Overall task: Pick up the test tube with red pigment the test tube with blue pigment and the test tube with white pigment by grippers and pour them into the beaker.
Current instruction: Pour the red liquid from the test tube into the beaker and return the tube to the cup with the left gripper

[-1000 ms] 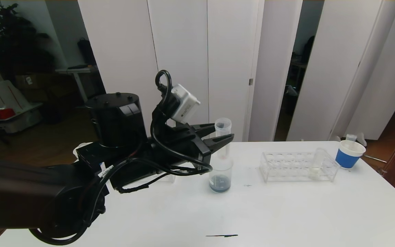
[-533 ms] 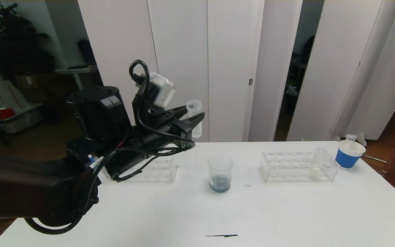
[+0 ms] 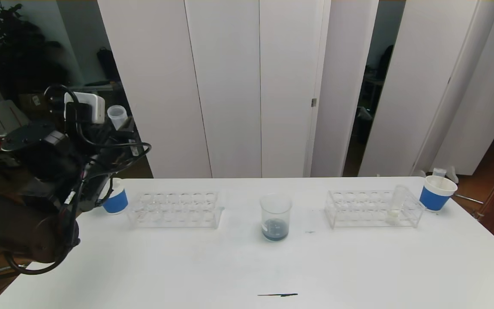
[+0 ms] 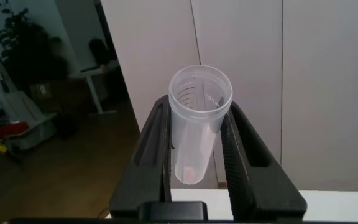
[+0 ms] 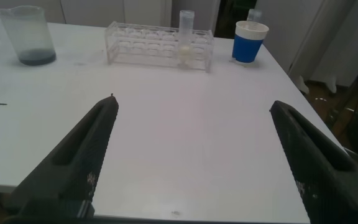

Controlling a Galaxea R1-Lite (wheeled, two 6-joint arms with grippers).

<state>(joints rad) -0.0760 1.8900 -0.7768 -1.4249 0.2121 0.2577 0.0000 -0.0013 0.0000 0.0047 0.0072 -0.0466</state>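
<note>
My left gripper (image 3: 120,124) is raised at the far left, above and behind the left blue cup (image 3: 116,200). In the left wrist view it (image 4: 199,106) is shut on a clear test tube (image 4: 197,134), held upright and nearly empty, with a trace of red at its bottom. The beaker (image 3: 275,216) stands mid-table with dark blue liquid; it also shows in the right wrist view (image 5: 28,37). The test tube with white pigment (image 3: 396,205) stands in the right rack (image 3: 358,210). My right gripper (image 5: 191,106) is open and empty over the table's near right. No tube with blue pigment shows.
An empty clear rack (image 3: 174,209) stands left of the beaker. A second blue cup (image 3: 437,193) with a clear tube in it sits at the far right corner. A dark streak (image 3: 278,295) lies near the front edge. White panels stand behind the table.
My left arm has swung away from above the beaker, back and to the far left, carrying the tube with it. The beaker and racks have not moved.
</note>
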